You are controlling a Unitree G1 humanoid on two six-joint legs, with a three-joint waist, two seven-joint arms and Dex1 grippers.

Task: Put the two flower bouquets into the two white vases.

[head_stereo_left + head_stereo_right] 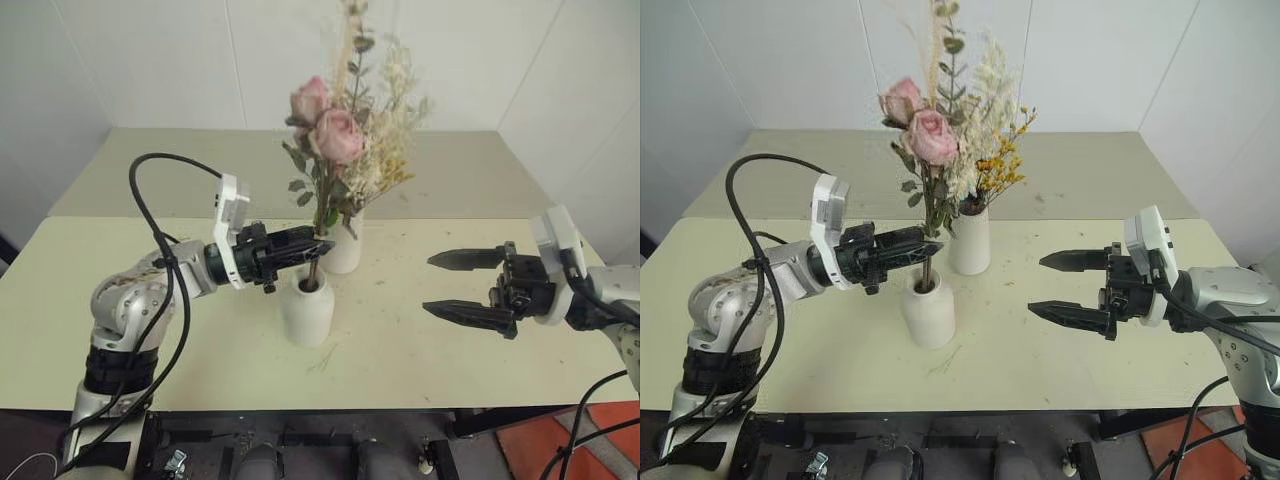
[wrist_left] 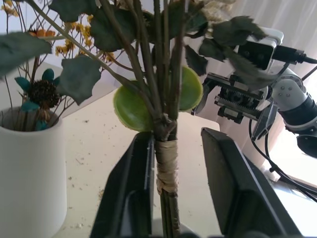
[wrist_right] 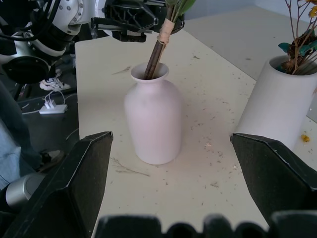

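Observation:
The pink rose bouquet [image 1: 335, 135] stands with its tied stems [image 2: 166, 168] down in the neck of the shorter white vase [image 1: 307, 310]. My left gripper [image 1: 315, 247] is level around those stems just above the vase mouth. It is open: one finger [image 2: 131, 188] touches the binding, the other [image 2: 233, 183] stands apart from it. The dried yellow-orange bouquet [image 1: 385, 165] sits in the taller white vase [image 1: 343, 245] just behind. My right gripper [image 1: 440, 285] hovers wide open and empty to the right of both vases, pointing toward them.
Both vases stand mid-table on the pale tabletop [image 1: 450, 350], which is strewn with small plant crumbs [image 3: 124, 168]. A second table [image 1: 480, 170] adjoins at the back, with white walls behind and to the sides.

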